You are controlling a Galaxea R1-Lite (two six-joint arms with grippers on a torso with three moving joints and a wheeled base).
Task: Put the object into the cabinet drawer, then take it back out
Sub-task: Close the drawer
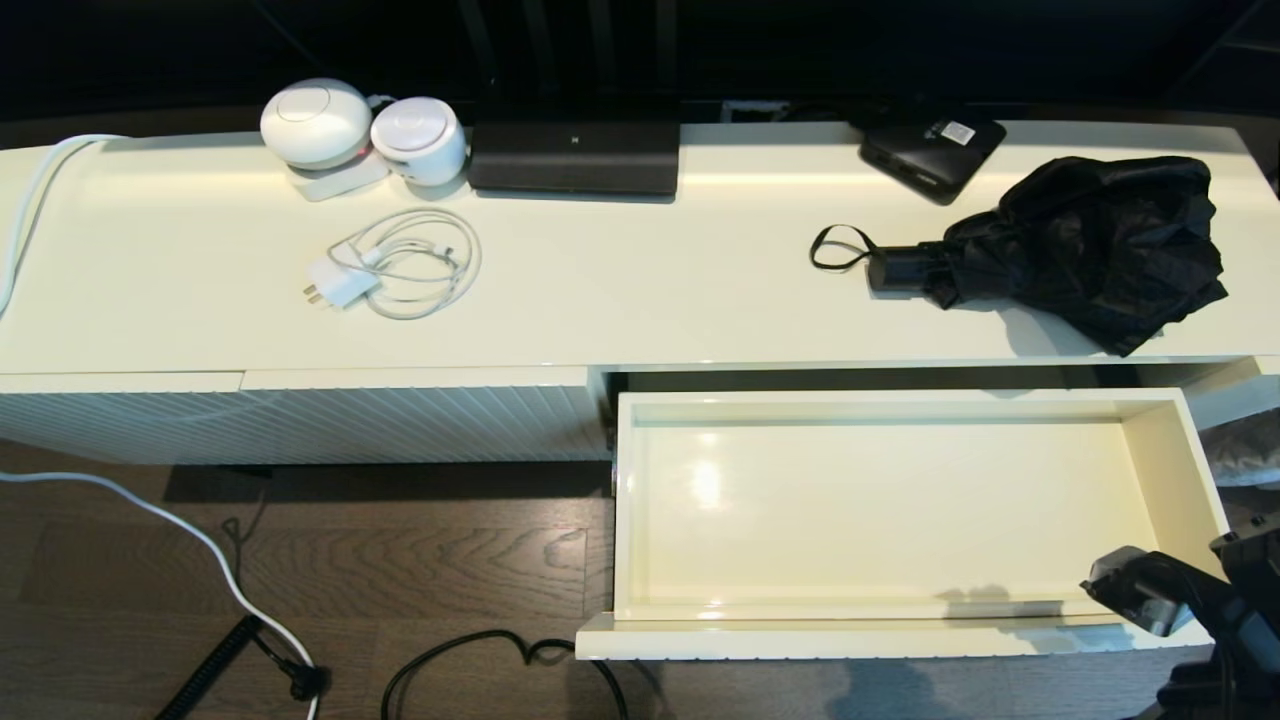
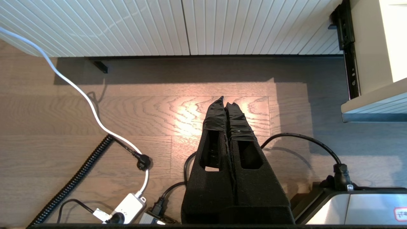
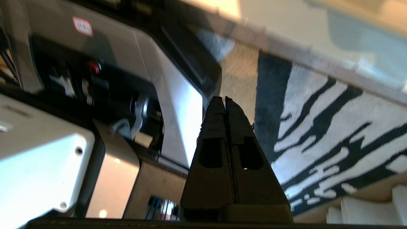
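The black folding umbrella (image 1: 1090, 245) lies on the cabinet top at the right, its short handle (image 1: 900, 268) and wrist loop (image 1: 838, 247) pointing left. Just in front of and below it, the cream cabinet drawer (image 1: 880, 520) stands pulled out with nothing inside; its side and front edge also show in the left wrist view (image 2: 375, 98). My right arm (image 1: 1190, 600) sits low at the drawer's front right corner. The right gripper (image 3: 224, 99) is shut and empty, facing the robot base and a rug. My left gripper (image 2: 226, 101) is shut and empty over the wooden floor, left of the drawer.
On the cabinet top sit a flat black box with a white sticker (image 1: 932, 150), a black rectangular device (image 1: 575, 155), two white round devices (image 1: 318, 122) and a white charger with coiled cable (image 1: 400, 265). Cables (image 1: 200, 550) trail over the floor. A striped rug (image 3: 334, 127) lies beside the base.
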